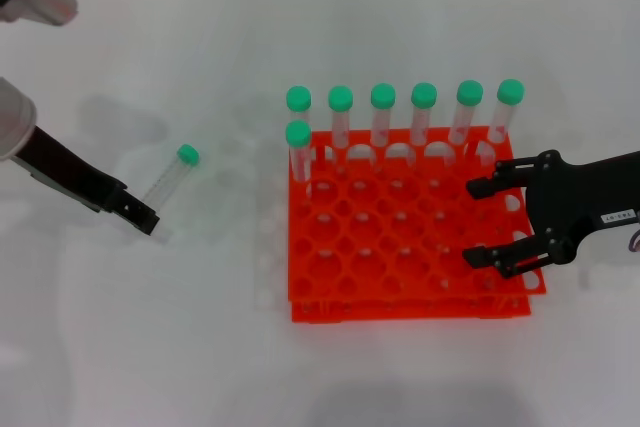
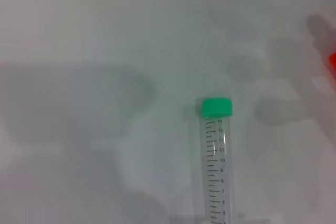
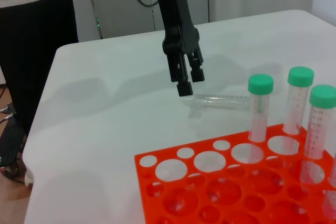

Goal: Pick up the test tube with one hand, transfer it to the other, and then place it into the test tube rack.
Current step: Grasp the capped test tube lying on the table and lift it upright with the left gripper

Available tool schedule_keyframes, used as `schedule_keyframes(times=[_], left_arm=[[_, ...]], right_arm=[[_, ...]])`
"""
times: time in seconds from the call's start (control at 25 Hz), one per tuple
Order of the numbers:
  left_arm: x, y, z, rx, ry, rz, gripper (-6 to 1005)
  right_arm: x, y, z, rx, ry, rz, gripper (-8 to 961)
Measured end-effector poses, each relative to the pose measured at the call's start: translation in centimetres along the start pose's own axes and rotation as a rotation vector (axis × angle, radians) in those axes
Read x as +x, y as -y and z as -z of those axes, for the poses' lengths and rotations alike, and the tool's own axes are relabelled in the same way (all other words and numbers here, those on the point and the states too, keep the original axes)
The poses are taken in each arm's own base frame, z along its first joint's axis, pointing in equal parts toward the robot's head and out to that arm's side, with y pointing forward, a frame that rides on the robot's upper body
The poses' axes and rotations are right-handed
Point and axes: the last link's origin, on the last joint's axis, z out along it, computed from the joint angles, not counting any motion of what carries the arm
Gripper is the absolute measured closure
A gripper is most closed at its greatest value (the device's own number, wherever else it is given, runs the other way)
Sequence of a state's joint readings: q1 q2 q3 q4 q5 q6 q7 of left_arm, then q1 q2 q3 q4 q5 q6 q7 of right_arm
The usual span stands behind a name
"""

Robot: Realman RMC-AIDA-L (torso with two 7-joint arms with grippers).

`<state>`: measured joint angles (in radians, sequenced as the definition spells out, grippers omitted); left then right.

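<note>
The test tube (image 1: pixel 170 179) lies on the white table (image 1: pixel 200 347) left of the orange-red test tube rack (image 1: pixel 400 247), clear with a green cap and printed graduation marks (numbers like 10 and 13 legible). The left gripper (image 1: pixel 140 215) sits at its base end, fingers apart. The right gripper (image 1: pixel 480 222), white-labelled (print unreadable), hovers spread over the rack.

The test tube (image 1: pixel 168 179) lies on the surface (image 1: pixel 200 347) left of the test tube rack (image 1: pixel 405 247), by my left gripper (image 1: pixel 140 215).
</note>
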<state>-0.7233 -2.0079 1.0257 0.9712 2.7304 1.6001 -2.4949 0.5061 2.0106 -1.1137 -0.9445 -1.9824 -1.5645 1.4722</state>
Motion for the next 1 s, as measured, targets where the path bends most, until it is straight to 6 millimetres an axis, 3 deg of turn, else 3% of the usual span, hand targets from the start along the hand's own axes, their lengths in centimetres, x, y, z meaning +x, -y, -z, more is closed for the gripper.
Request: schedule_keyframes(times=[1.0], left_arm=[[0.6, -0.6, -1.8, 0.039, 0.027, -0.021, 191]], right_arm=[[-0.6, 0.6, -0.7, 0.003, 0.003, 0.009, 114]])
